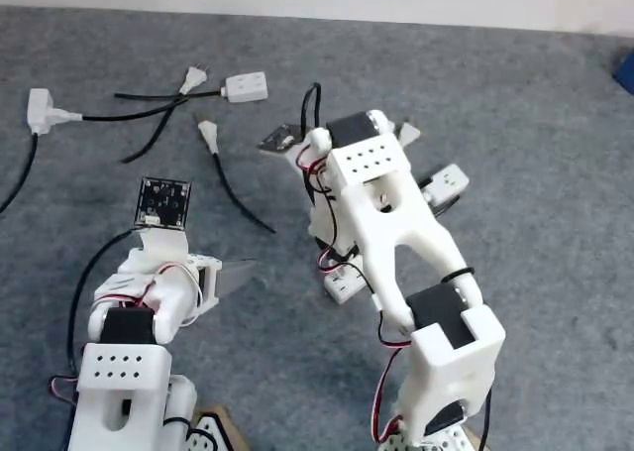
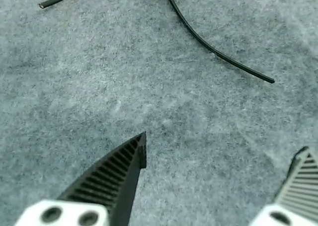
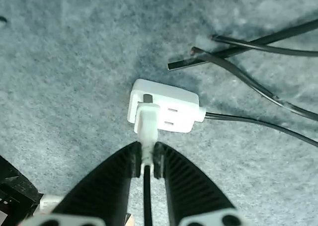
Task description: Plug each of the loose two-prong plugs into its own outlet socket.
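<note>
Clamping the right hand [image 3: 146,161] on a plug [image 3: 148,121], nosing it at the socket [image 3: 169,107] — seemingly not home yet. Holding the left hand [image 2: 223,144] apart above the table [image 2: 99,87] — leaving other loose plugs [image 1: 208,132] waiting.

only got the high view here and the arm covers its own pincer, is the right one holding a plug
Observer: Yes, the right pincer is shut on a white plug.
Operator: where is that plug relative to a socket
Observer: Its front end overlaps a white outlet block; I cannot tell whether the prongs are in.
Operator: left one holding anything
Observer: No, the left pincer is open over grey carpet, with a black cord lying beyond it.
</note>
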